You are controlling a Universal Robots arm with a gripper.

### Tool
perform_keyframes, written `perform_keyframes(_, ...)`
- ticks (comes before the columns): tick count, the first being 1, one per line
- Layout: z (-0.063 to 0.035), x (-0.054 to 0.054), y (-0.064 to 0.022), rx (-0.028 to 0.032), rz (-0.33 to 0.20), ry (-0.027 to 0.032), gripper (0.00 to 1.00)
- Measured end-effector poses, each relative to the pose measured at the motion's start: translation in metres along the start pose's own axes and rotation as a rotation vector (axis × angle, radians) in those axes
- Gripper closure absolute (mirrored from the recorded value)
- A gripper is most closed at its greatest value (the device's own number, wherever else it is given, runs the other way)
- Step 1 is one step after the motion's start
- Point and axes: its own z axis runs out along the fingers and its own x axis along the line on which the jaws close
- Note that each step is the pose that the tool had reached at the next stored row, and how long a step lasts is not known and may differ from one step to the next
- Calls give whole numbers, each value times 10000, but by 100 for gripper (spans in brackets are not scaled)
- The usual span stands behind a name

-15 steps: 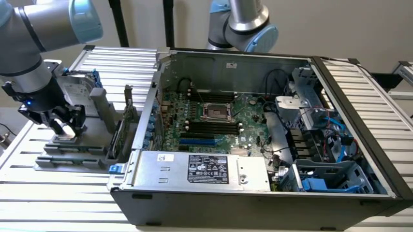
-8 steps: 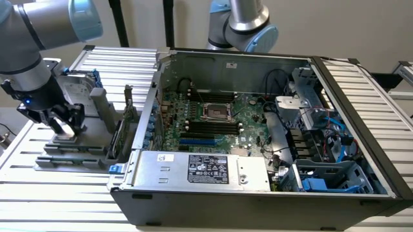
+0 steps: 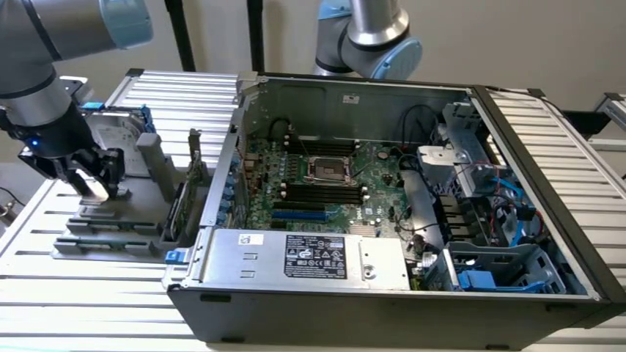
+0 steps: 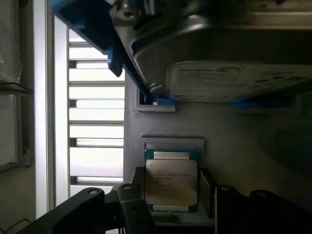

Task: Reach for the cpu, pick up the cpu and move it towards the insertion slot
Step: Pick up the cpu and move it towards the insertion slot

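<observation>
Two fingers (image 4: 134, 207) of the gripper (image 3: 93, 180) hold the cpu (image 4: 171, 181) — its lower edge hidden; the insertion slot (image 3: 328, 170) sits centre-frame, far off.

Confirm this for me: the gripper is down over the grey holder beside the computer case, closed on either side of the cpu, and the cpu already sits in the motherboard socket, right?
Not quite. The cpu is not in the insertion slot; the wrist view shows it on the grey holder, between the closed fingers of the gripper. The rest holds.
</observation>
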Motion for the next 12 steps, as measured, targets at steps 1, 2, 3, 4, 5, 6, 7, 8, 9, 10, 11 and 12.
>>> perform_keyframes(1,-45,-3,3,0,1,6,46)
perform_keyframes(2,-90,-8,6,0,1,11,46)
perform_keyframes(3,-139,-15,9,0,1,15,46)
perform_keyframes(4,-184,-23,12,0,1,18,46)
perform_keyframes(5,-230,-31,15,0,2,20,46)
perform_keyframes(6,-275,-41,17,0,2,23,46)
perform_keyframes(7,-319,-52,20,0,2,25,46)
perform_keyframes(8,-364,-64,23,0,2,26,46)
perform_keyframes(9,-414,-76,26,0,2,27,46)
perform_keyframes(10,-459,-90,29,1,3,30,46)
perform_keyframes(11,-504,-105,32,-1,3,30,46)
perform_keyframes(12,-549,-121,35,0,2,32,46)
